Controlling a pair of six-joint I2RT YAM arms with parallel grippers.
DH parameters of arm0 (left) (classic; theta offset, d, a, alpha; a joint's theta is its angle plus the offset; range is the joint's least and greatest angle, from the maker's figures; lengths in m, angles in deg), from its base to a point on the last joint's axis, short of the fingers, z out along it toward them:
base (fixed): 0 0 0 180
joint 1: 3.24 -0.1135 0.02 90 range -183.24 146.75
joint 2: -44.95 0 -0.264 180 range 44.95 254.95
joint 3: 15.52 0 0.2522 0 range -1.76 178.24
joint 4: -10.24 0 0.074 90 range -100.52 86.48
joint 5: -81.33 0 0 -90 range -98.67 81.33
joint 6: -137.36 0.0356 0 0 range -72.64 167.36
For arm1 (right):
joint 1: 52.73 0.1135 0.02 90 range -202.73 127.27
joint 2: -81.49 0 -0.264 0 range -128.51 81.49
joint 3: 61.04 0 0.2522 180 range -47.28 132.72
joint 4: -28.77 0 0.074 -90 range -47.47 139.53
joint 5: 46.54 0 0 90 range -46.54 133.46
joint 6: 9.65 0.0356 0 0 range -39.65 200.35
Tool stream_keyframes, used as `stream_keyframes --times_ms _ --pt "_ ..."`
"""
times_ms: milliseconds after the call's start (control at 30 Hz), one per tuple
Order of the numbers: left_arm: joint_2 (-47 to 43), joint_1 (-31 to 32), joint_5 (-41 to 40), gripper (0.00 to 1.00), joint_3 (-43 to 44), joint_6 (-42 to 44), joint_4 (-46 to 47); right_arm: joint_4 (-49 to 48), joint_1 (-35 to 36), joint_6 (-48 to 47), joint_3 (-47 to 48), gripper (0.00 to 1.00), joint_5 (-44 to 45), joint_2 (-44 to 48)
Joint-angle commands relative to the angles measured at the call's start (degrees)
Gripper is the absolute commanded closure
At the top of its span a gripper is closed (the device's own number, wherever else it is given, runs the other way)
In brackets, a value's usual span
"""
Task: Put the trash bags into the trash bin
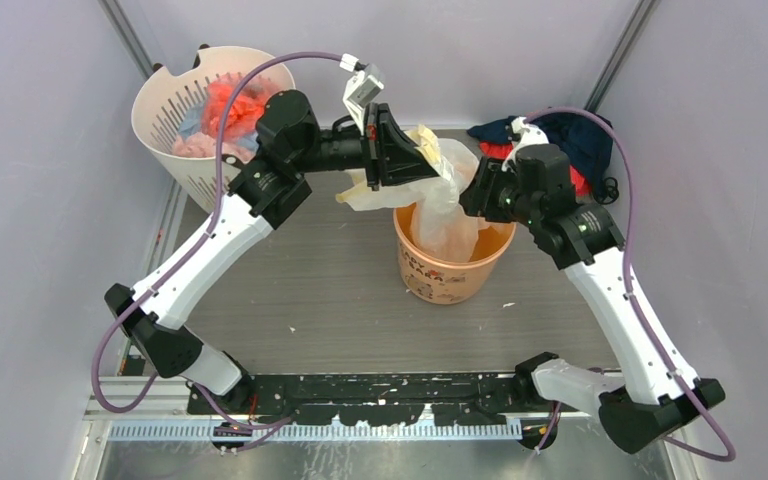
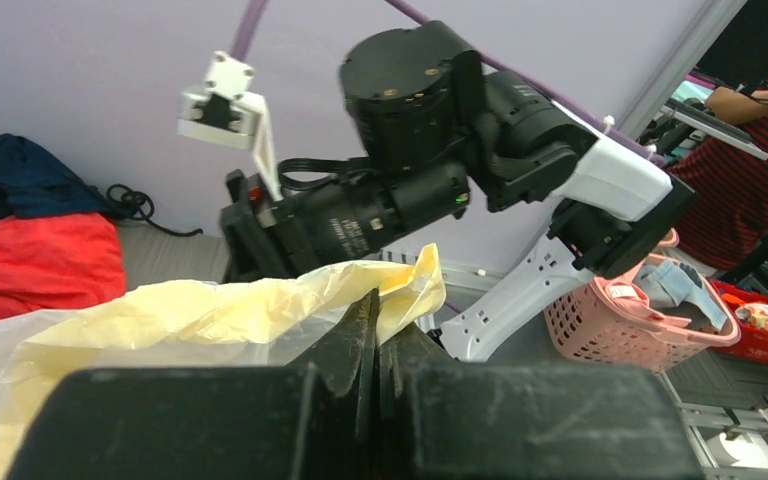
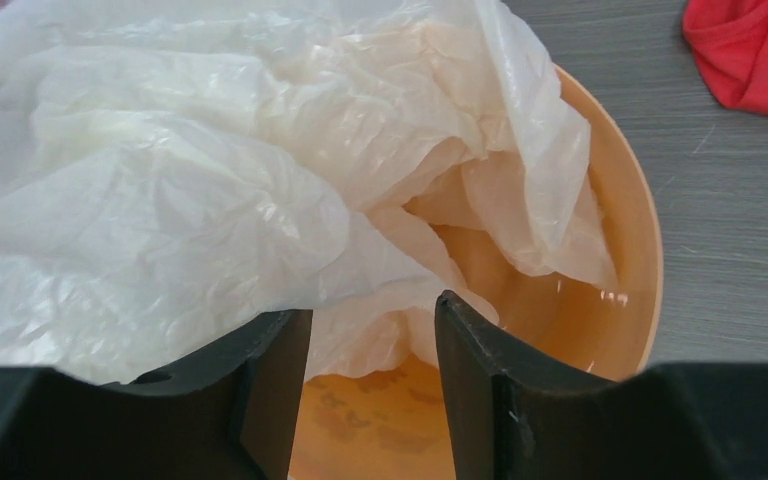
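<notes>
Left jaws clamped tight on the top edge of the trash bag (image 1: 450,205), its length draping down-right into the trash bin (image 1: 430,277) mid-frame, and I've got my right jaws half open just above that rim.

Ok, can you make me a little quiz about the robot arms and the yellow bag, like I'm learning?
1. True or false: the left gripper is shut on the trash bag.
2. The trash bin that the bag hangs into is: A blue, B orange, C green.
3. Fill in: the right gripper has its jaws ___.
Key: 1 true; 2 B; 3 open.
</notes>
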Motion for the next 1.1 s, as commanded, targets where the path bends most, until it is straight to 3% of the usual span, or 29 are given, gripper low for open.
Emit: stream_keyframes --times_ms 0,367,600,1067 --pt "-1.4 -0.3 2.7 1.00 -0.2 -0.7 3.1 -3.3 -0.2 0.4 2.8 0.46 6.0 -3.7" --pt "-3.1 -0.3 4.3 1.00 -2.3 -0.7 3.2 -9.1 -1.9 0.1 4.2 0.43 8.0 -11.1" --pt "-1.8 -0.3 4.6 1.00 -2.3 -0.1 3.1 -12.1 -2.0 1.9 -2.8 0.57 4.0 -11.9" --pt "0.5 -0.3 5.4 1.00 -2.8 -1.6 5.1 -9.9 -1.9 2.9 -8.5 0.70 -3.0 -11.5"
